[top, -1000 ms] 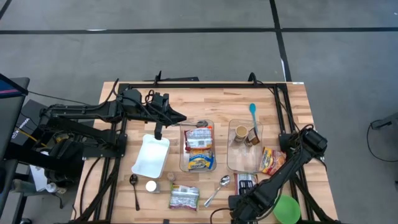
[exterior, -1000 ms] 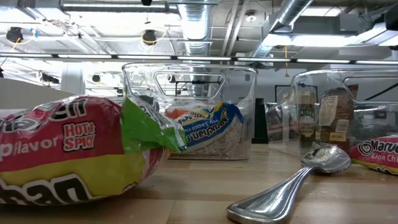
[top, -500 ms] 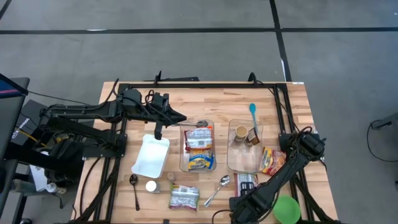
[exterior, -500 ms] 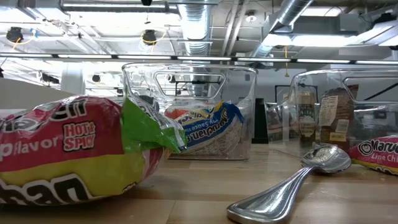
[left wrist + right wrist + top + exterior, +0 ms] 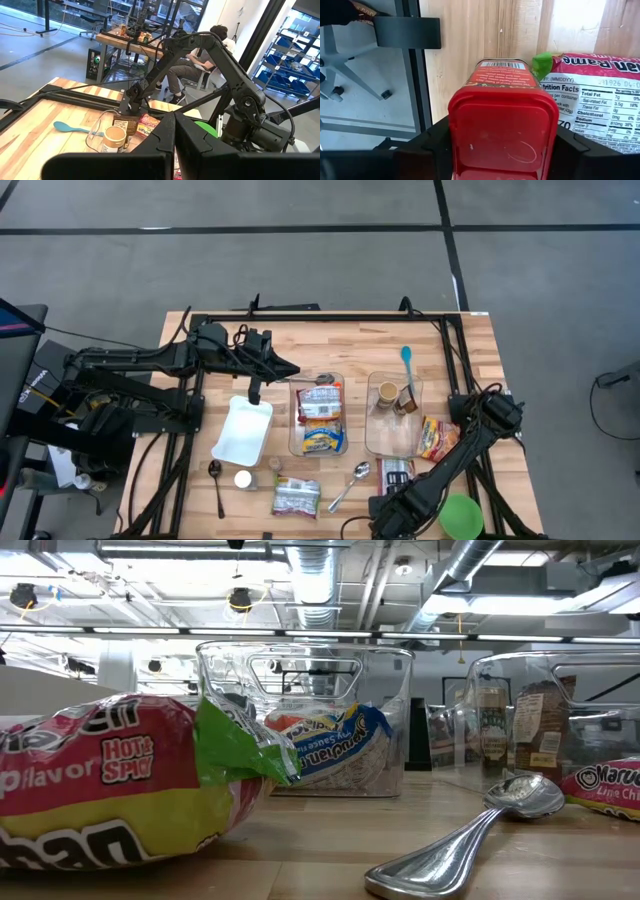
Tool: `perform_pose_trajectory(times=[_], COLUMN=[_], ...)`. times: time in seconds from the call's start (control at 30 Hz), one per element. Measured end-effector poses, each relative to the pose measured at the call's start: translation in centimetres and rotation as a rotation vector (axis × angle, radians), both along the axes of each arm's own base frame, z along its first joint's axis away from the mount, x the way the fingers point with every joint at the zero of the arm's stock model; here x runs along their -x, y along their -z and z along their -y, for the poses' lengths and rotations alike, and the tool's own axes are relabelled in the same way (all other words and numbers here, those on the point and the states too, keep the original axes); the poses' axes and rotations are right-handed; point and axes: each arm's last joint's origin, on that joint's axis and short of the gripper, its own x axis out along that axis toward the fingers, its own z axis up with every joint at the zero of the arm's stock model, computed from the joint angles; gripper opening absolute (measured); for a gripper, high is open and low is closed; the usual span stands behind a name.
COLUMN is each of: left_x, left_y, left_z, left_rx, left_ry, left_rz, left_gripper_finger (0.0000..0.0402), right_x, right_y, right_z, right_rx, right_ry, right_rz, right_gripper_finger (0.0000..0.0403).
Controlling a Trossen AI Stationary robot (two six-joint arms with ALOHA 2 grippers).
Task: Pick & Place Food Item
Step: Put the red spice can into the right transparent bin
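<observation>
My right gripper, low at the table's near edge between the spoon and the green bowl, has just narrowed its 2 fingers around the red tin, which sits squarely between them. I can't tell if the pads are pressing yet, so I judge the grasp is only now forming. A ramen packet lies just beside the tin, and my left gripper is held level, clenched and empty, high up beyond the white tray's far right corner, well apart.
</observation>
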Motion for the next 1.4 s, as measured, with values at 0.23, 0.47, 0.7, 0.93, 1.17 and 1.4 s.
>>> perform_pose_trajectory(times=[0.23, 0.47, 0.7, 0.93, 1.17, 1.4], left_x=[0.0, 0.0, 0.0, 0.0, 0.0, 0.0], left_y=[0.0, 0.0, 0.0, 0.0, 0.0, 0.0], left_z=[0.0, 0.0, 0.0, 0.0, 0.0, 0.0], left_rx=[0.000, 0.000, 0.000, 0.000, 0.000, 0.000], left_ry=[0.000, 0.000, 0.000, 0.000, 0.000, 0.000], left_rz=[0.000, 0.000, 0.000, 0.000, -0.001, 0.000], left_gripper_finger=[0.0000, 0.0000, 0.0000, 0.0000, 0.0000, 0.0000], right_x=[0.0, 0.0, 0.0, 0.0, 0.0, -0.1], right_y=[0.0, 0.0, 0.0, 0.0, 0.0, -1.6], right_z=[0.0, 0.0, 0.0, 0.0, 0.0, 0.0], right_rx=[0.000, 0.000, 0.001, 0.001, 0.000, 0.020], right_ry=[0.000, -0.001, -0.001, -0.001, 0.000, -0.009], right_rz=[0.000, 0.000, 0.000, 0.000, 0.000, -0.019], right_gripper_finger=[0.0216, 0.0204, 0.0212, 0.0204, 0.0204, 0.0204])
